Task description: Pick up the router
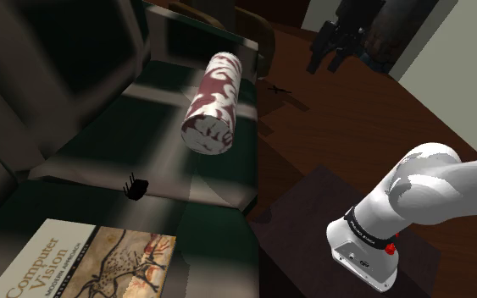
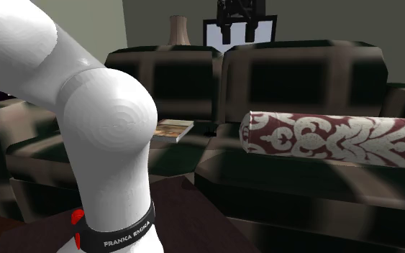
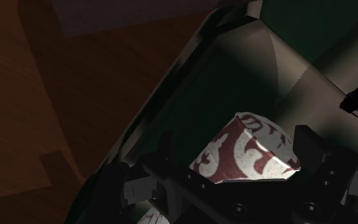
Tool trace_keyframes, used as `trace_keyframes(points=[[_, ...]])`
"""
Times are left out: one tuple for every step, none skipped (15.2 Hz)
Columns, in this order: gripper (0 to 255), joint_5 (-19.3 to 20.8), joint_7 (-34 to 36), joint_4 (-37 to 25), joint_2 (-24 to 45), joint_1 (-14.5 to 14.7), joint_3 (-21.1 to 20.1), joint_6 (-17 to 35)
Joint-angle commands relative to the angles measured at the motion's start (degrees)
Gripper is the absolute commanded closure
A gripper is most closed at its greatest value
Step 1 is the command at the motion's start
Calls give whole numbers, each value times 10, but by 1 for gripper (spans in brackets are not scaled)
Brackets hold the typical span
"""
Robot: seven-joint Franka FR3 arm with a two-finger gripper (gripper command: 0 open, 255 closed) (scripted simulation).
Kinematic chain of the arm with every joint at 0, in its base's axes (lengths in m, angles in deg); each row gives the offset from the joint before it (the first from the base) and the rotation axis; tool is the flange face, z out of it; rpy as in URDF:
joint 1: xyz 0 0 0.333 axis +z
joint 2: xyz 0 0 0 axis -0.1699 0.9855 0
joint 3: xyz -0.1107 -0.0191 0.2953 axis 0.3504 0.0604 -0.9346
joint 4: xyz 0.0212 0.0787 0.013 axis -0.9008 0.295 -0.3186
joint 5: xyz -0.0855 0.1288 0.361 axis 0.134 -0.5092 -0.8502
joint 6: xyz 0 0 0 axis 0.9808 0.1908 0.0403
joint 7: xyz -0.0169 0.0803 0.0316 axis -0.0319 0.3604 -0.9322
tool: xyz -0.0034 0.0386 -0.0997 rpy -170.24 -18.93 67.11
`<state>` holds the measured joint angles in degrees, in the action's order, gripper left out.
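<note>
Shoulder view: a dark sofa (image 1: pixel 75 161) stands on a brown wood floor (image 1: pixel 330 127); the small black router (image 1: pixel 135 186) sits on its seat at seven o'clock from a red-and-white bolster (image 1: pixel 211 102), with the gripper (image 1: pixel 325 55) spread and empty, well off at two o'clock. Second exterior view: the white arm (image 2: pixel 100 122) hides part of the sofa's left half. Wrist view: the gripper's body covers part of the dim bolster.

I log one dark sofa (image 1: pixel 84 161) with two seat cushions.
- Red-and-white patterned bolster (image 1: pixel 213 103): lying on its side on the far seat in the shoulder view.
- Small black router (image 1: pixel 135 186): antennas up, near the gap between the seats, between bolster and book.
- Book (image 1: pixel 92 262) titled "Computer Vision": flat on the near seat, well apart from the bolster.
</note>
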<state>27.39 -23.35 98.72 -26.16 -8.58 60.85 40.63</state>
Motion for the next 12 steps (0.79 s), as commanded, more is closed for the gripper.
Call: trace_keyframes(points=[[0, 0, 0, 0, 0, 0, 0, 0], [0, -5, 14, 6, 7, 2, -13, 13], [0, -11, 27, 11, 15, 3, -25, 26], [0, -16, 41, 16, 24, 5, -38, 39], [0, -21, 54, 19, 34, 7, -51, 53], [0, -25, 68, 22, 45, 8, -63, 66], [0, -29, 81, 24, 57, 9, -76, 80], [0, -33, 95, 25, 69, 10, -89, 93], [0, -36, 108, 25, 83, 11, -102, 106], [0, -38, 122, 25, 97, 11, -115, 120], [0, -40, 136, 23, 112, 11, -128, 133], [0, -41, 150, 21, 128, 11, -140, 146]])
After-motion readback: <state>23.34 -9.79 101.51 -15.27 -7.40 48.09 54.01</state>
